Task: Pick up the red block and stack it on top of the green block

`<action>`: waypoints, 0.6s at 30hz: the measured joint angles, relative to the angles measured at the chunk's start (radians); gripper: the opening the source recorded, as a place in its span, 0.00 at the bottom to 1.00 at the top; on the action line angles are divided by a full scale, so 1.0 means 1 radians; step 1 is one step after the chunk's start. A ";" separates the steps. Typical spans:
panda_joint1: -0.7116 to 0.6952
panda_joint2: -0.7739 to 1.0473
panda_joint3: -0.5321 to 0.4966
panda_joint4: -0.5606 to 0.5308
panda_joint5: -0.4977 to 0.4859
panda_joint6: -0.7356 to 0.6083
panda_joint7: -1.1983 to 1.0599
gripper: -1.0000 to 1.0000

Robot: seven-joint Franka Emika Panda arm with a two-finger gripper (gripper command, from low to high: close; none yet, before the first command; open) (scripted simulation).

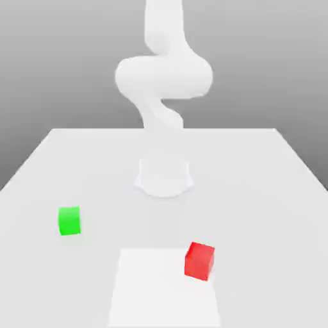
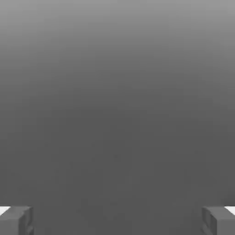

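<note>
Claw (image 2: pixel 117 220) fingertips (image 2: pixel 16 220) cut off, spread wide.

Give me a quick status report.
Fingers wide open, holding nothing. Small red cube and small green cube apart on white table. Nothing between them.

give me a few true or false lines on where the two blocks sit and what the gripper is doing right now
1. The red block sits on top of the green block. False: both rest on the table, well apart.
2. In the exterior view, the green block lies to the left of the red block. True.
3. The gripper is shut on the red block. False: its fingers stand wide apart with nothing between them.
4. The red block lies nearer the exterior camera than the green block. True.
5. The green block is tipped onto one edge. False: it sits flat on the table.
</note>
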 joint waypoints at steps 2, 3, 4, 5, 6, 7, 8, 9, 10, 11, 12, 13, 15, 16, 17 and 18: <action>0.048 0.060 -0.039 -0.037 0.022 0.036 -0.089 0.50; 0.070 0.089 -0.055 -0.055 0.032 0.053 -0.132 0.50; 0.092 0.119 -0.071 -0.073 0.043 0.070 -0.175 0.50; 0.113 0.148 -0.085 -0.090 0.052 0.087 -0.216 0.50; 0.134 0.177 -0.098 -0.108 0.062 0.103 -0.258 0.50; 0.153 0.207 -0.110 -0.125 0.072 0.120 -0.300 0.50; 0.173 0.236 -0.121 -0.143 0.081 0.136 -0.341 0.50; 0.192 0.266 -0.132 -0.160 0.090 0.153 -0.381 0.50; 0.210 0.295 -0.141 -0.178 0.098 0.170 -0.421 0.50; 0.228 0.325 -0.149 -0.195 0.105 0.186 -0.461 0.50; 0.244 0.354 -0.155 -0.213 0.112 0.203 -0.501 0.50; 0.260 0.383 -0.160 -0.230 0.118 0.220 -0.539 0.50; 0.289 0.440 -0.169 -0.265 0.126 0.253 -0.614 0.50; 0.301 0.468 -0.171 -0.282 0.129 0.271 -0.650 0.50; 0.312 0.495 -0.171 -0.300 0.129 0.288 -0.685 0.50; 0.321 0.522 -0.171 -0.318 0.128 0.305 -0.718 0.50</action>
